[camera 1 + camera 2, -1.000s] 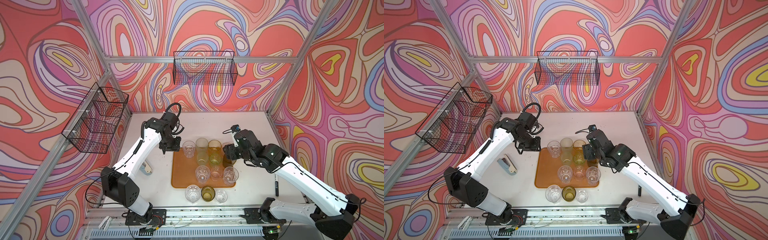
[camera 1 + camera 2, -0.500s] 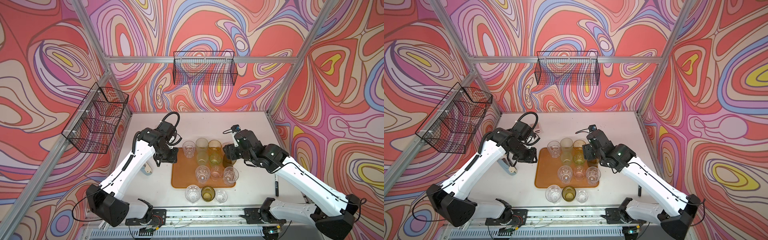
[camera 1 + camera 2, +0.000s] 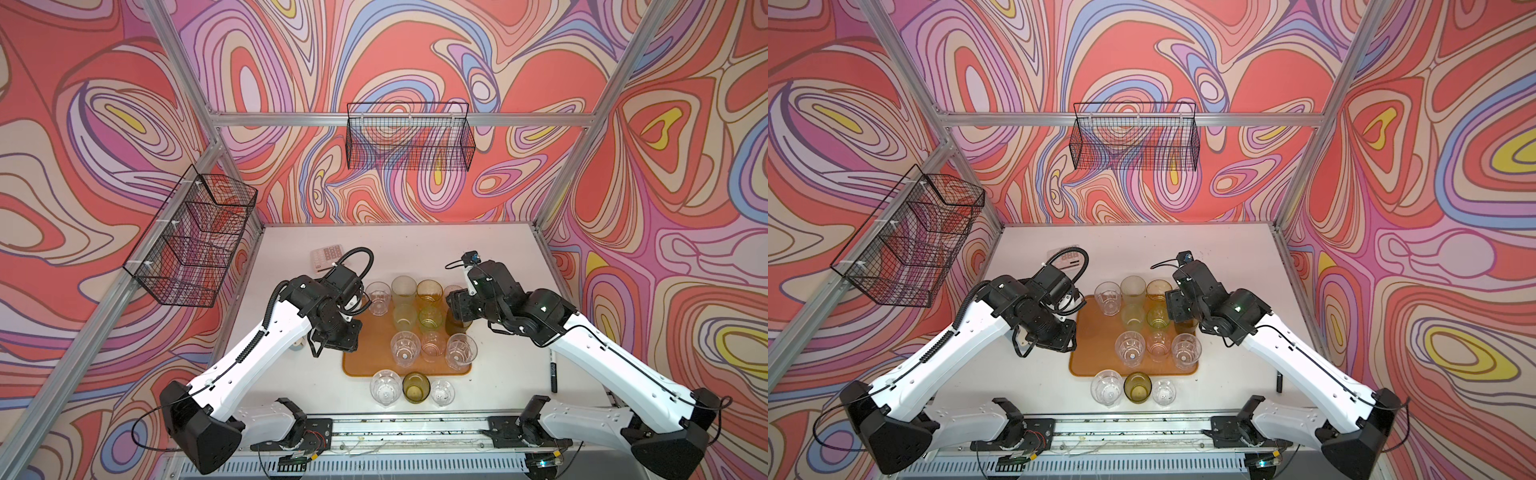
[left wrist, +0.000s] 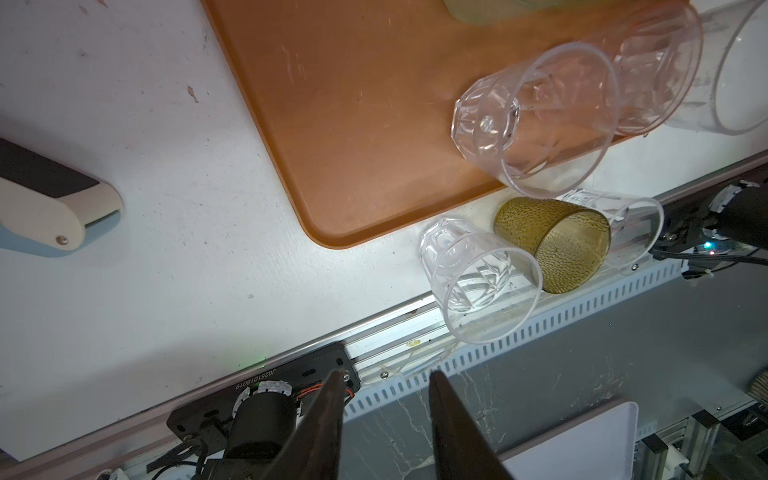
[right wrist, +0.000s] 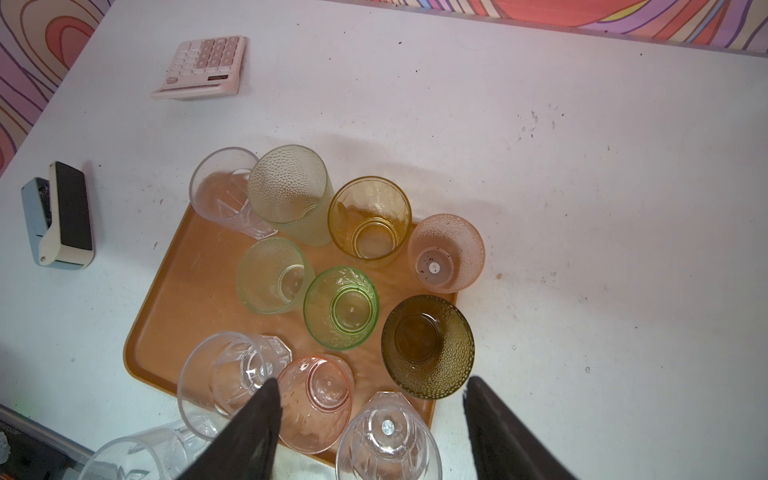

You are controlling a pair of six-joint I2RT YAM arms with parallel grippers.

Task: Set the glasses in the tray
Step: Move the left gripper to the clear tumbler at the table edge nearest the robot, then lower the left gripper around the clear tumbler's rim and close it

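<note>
Left gripper point(image 4: 386, 378) swung nearer, part-open, empty; right gripper point(image 5: 374, 386) wide; tray point(image 5: 174, 316) holds perhaps ten glasses point(image 5: 340, 309).

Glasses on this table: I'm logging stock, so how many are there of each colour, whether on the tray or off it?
Clear glasses: 5
Green glasses, pale to bright: 3
Olive-brown glasses: 2
Pink glasses: 2
Amber glass: 1
Total: 13

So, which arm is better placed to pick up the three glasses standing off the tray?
Probably the left. Its open, empty gripper looks toward the clear glass and olive glass outside the tray; the right gripper hangs above glasses inside it.
</note>
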